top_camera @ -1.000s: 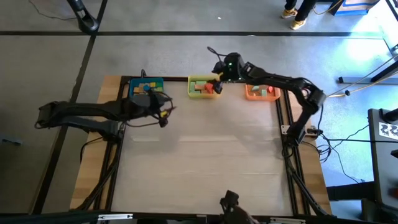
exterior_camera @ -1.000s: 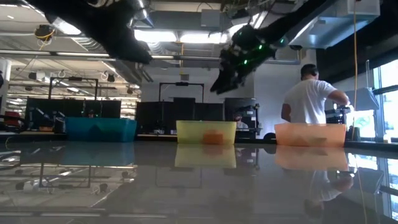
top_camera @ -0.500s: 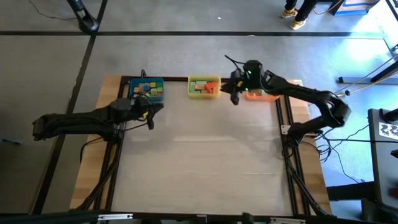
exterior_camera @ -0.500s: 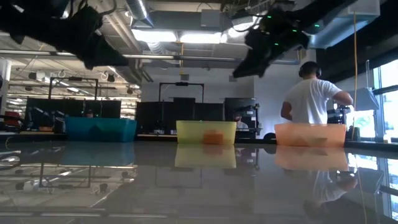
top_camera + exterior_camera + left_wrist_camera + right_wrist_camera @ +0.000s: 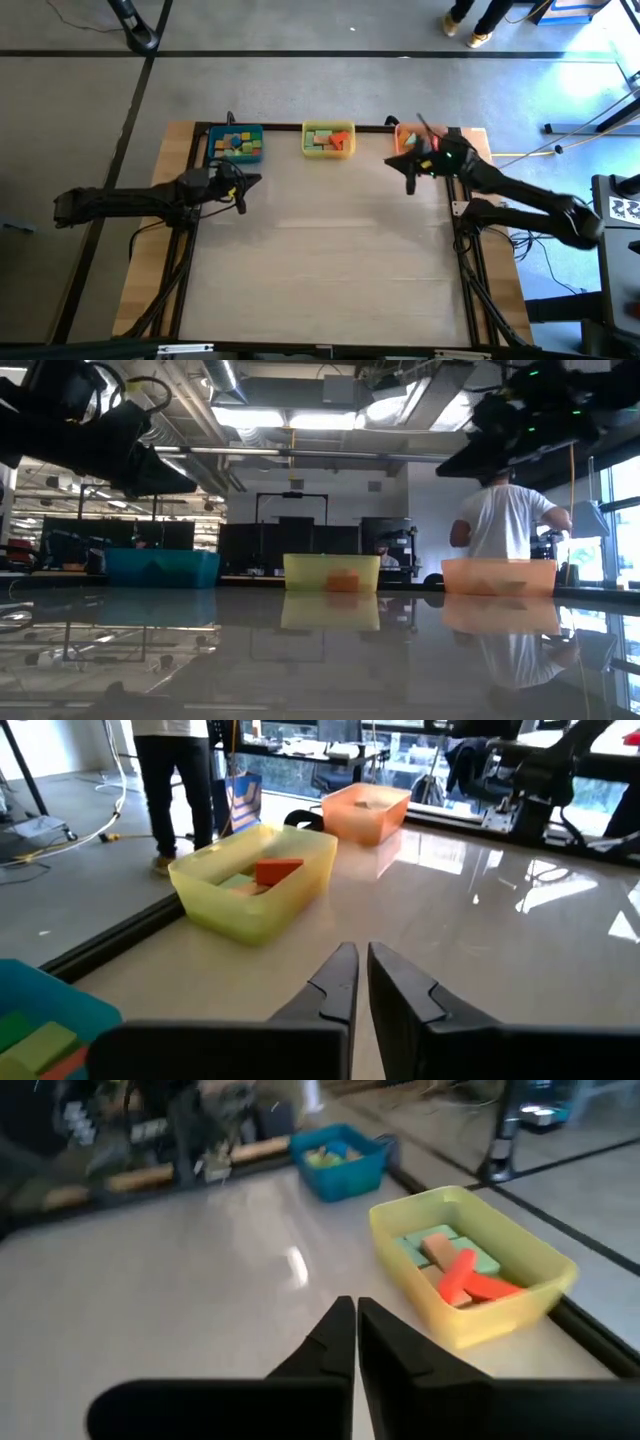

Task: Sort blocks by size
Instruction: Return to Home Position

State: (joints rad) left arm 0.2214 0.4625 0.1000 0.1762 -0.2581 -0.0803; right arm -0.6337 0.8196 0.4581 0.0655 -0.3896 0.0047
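Observation:
Three bins stand in a row at the table's far edge: a blue bin (image 5: 237,144), a yellow bin (image 5: 328,139) and an orange bin (image 5: 405,137). The blue bin holds several blocks (image 5: 236,143). The yellow bin holds green, tan and red-orange blocks (image 5: 462,1272). My left gripper (image 5: 252,182) hangs shut and empty above the table, near-side of the blue bin; it also shows in its wrist view (image 5: 361,970). My right gripper (image 5: 408,184) hangs shut and empty just near-side of the orange bin, which its arm partly hides; it also shows in its wrist view (image 5: 355,1320).
The table's middle and near part (image 5: 320,270) lies bare, with no loose blocks in view. A black rail (image 5: 300,127) runs behind the bins. A person in a white shirt (image 5: 500,520) stands beyond the far edge, behind the orange bin (image 5: 498,576).
My right gripper has gone from above the yellow bin toward the table's right edge and a little nearer, ending beside the orange bin. My left arm has drawn back a little toward the table's left edge. The bins have stayed in place.

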